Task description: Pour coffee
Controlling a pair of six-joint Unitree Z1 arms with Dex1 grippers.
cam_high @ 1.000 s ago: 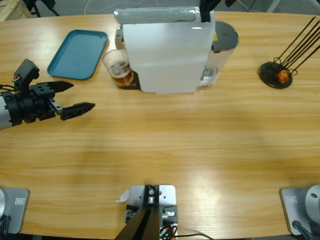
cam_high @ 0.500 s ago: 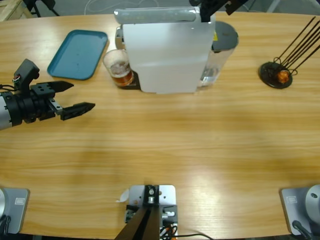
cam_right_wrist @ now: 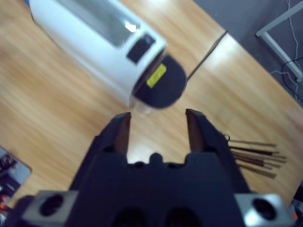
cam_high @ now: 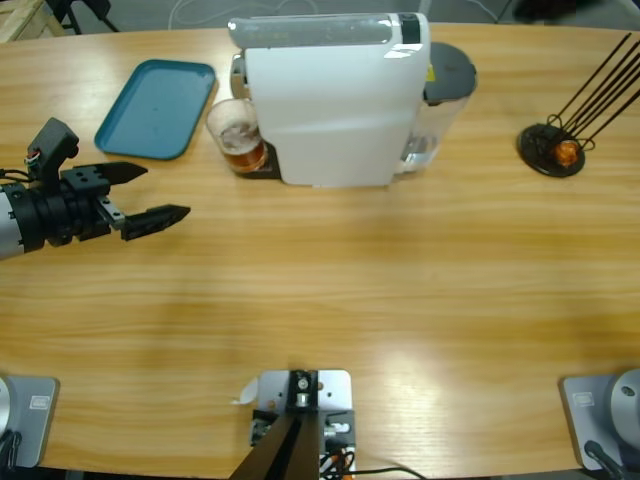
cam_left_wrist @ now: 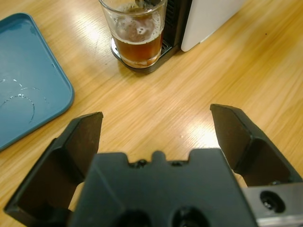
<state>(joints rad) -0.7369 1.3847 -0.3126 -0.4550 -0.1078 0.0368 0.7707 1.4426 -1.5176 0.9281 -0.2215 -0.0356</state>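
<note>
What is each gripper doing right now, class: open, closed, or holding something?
Left gripper: open, holding nothing.
Right gripper: open, holding nothing.

You find no readable text anywhere; the yellow sticker [cam_right_wrist: 155, 75] on the coffee machine's [cam_high: 335, 100] dark grey tank lid [cam_right_wrist: 160, 83] carries marks too small to read.

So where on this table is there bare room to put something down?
The wide stretch of wooden table in front of the white coffee machine is bare, as is the blue tray. It is crowded where the glass of coffee sits against the machine, near the open left gripper.
</note>
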